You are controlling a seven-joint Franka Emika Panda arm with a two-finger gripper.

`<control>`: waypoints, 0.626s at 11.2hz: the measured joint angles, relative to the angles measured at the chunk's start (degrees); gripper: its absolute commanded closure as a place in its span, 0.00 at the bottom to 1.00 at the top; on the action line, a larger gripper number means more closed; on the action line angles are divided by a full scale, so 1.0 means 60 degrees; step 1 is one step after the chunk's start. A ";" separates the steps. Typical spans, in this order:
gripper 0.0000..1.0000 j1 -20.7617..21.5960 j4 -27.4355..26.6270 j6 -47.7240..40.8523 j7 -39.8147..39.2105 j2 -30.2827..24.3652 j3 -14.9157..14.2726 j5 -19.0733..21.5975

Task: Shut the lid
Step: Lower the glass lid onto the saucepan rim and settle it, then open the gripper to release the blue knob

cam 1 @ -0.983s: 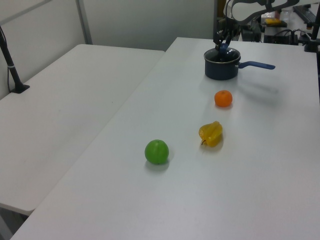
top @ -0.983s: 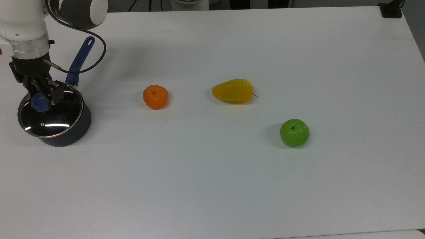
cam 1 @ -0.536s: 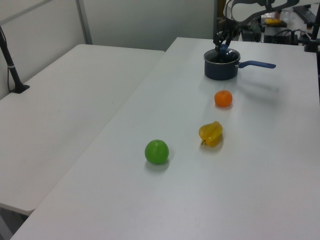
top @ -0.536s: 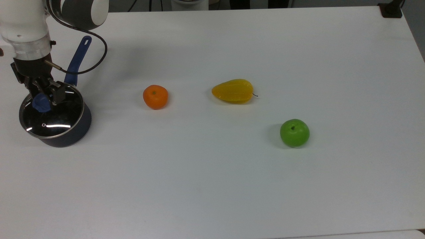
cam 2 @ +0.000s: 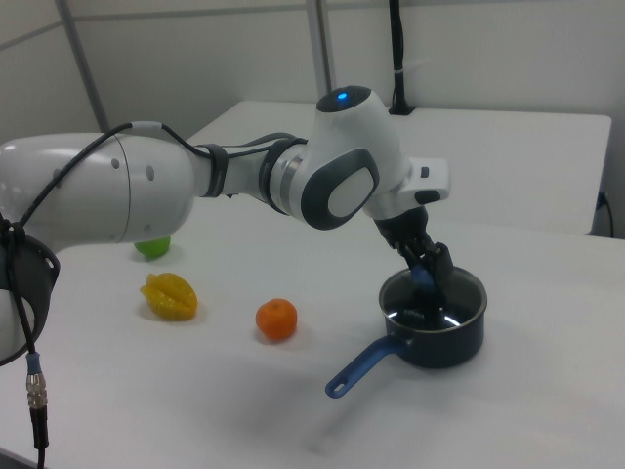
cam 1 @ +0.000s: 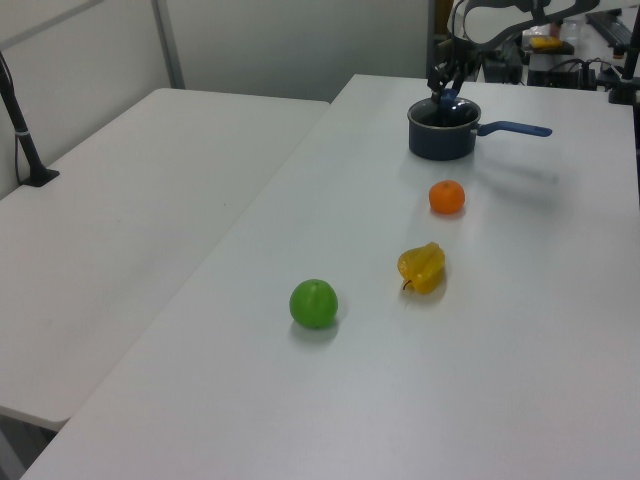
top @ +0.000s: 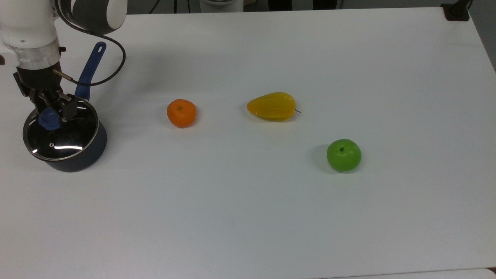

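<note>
Resting lower now, lid [top: 62, 133] seated

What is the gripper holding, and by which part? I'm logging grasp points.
The gripper holds the lid by its blue knob, over the pot.

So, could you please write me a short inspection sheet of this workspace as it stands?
Surface: white table, bare apart from the items below.
Job's things: round clear glass lid with blue knob, sitting on the dark blue saucepan.
Clutter: orange mandarin, yellow starfruit, green apple, spread apart across the table.
Grippers: tool shut on the knob.
Cables: black cable looping from the arm's wrist.
Surroundings: second white table at the left view's left; a black post clamped to it.
</note>
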 measured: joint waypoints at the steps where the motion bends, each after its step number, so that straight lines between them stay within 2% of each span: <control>1: 0.00 -0.0002 -0.0001 0.0000 0.0000 -0.0002 0.0000 0.0000; 4: 0.00 -0.0006 -0.0034 -0.0001 0.0006 -0.0017 0.0001 0.0001; 7: 0.00 0.0053 -0.0029 -0.0455 -0.0004 -0.0426 0.0013 -0.0110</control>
